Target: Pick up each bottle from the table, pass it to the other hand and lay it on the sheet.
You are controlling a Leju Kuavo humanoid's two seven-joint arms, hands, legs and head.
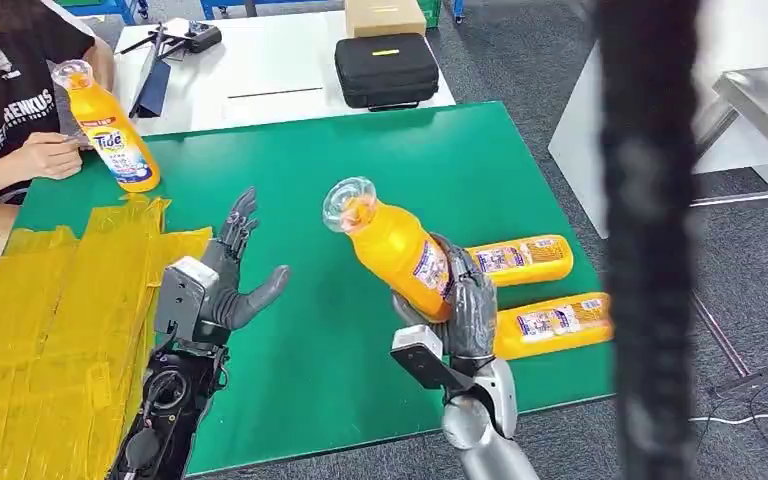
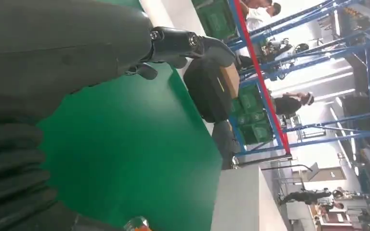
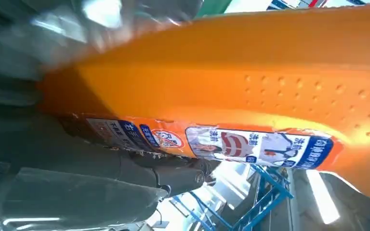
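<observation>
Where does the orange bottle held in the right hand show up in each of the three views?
Head view: orange bottle at centre, tilted, clear cap toward the left hand, gripped by the right hand.
Left wrist view: cannot tell; only an orange sliver at the picture's lower edge.
Right wrist view: its body and label span the frame.
Shared landmark: green table.

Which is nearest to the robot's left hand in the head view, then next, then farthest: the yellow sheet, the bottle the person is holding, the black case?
From the left hand:
1. Yellow sheet, right beside it on its left.
2. Bottle the person holds, at the table's far left.
3. Black case, on the white table beyond.
</observation>
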